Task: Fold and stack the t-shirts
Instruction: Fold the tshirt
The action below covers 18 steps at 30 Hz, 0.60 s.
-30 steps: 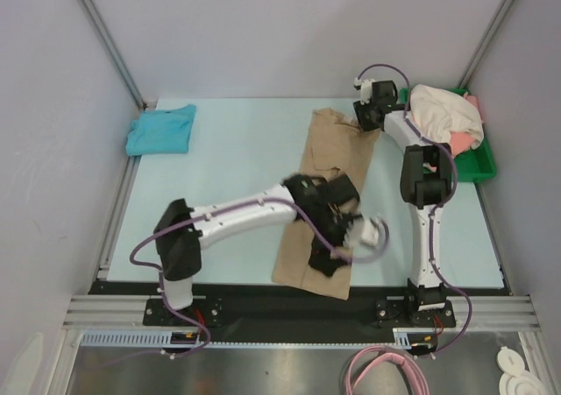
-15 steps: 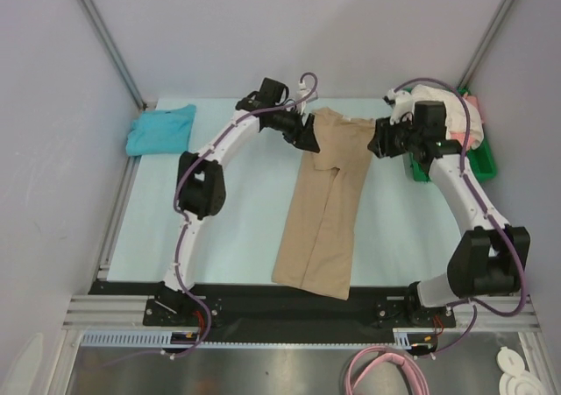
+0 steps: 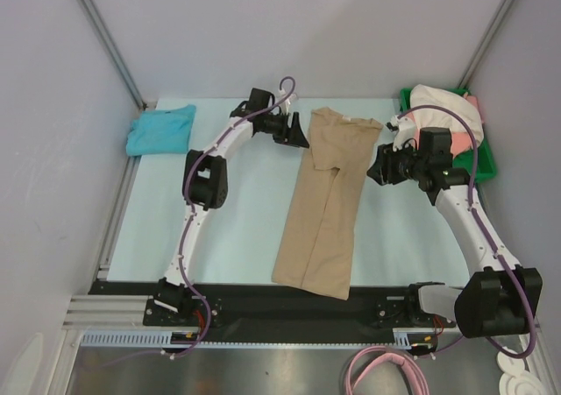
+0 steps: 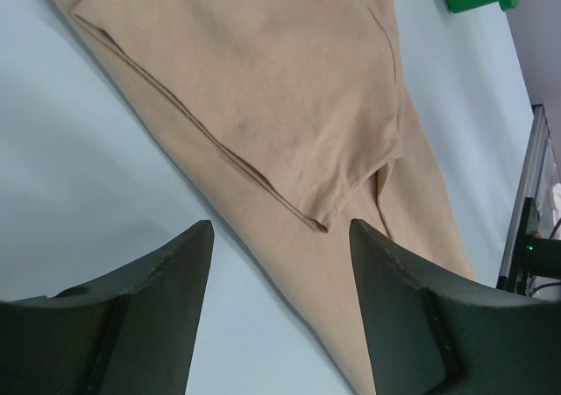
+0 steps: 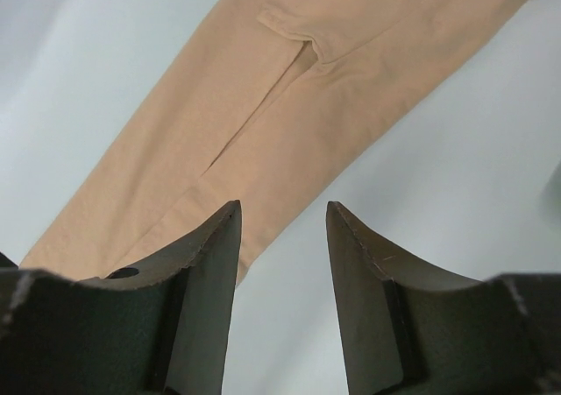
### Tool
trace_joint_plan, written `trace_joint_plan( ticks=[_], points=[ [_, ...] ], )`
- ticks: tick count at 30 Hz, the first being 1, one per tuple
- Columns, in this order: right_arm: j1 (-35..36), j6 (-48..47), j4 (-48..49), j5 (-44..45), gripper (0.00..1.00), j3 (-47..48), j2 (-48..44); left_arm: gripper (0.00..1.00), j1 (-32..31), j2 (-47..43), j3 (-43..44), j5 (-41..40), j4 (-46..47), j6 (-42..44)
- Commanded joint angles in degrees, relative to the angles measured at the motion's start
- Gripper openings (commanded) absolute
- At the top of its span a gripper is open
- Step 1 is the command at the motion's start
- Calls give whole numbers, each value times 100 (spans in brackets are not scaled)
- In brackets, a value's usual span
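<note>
- Tan pair of trousers (image 3: 324, 204) is lying lengthwise on the table (image 3: 237, 211), hems nearest, waistband pointing away.
- Right gripper (image 3: 378, 169) is hovering beside its right edge, jaws parted, empty.
- Left gripper (image 3: 300, 132) is hovering by its far-left corner, also parted, empty.

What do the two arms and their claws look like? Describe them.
Both the left arm and right arm have slim white links joined by chunky black joint housings, with a thin purple cable looping along each. The left claw and right claw each have two broad, dark, matte fingers tapering to blunt tips.
</note>
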Motion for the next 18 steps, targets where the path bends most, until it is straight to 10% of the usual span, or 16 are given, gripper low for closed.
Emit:
trace_joint_plan(
  ticks=[1,18],
  points=[
    [10,-10,124,-134,49,69,-53,69,-51,106,337,-270,258,-95],
    [1,-54,220,-3,50,-19,35,42,-95,563,320,-420,549,-368]
  ],
)
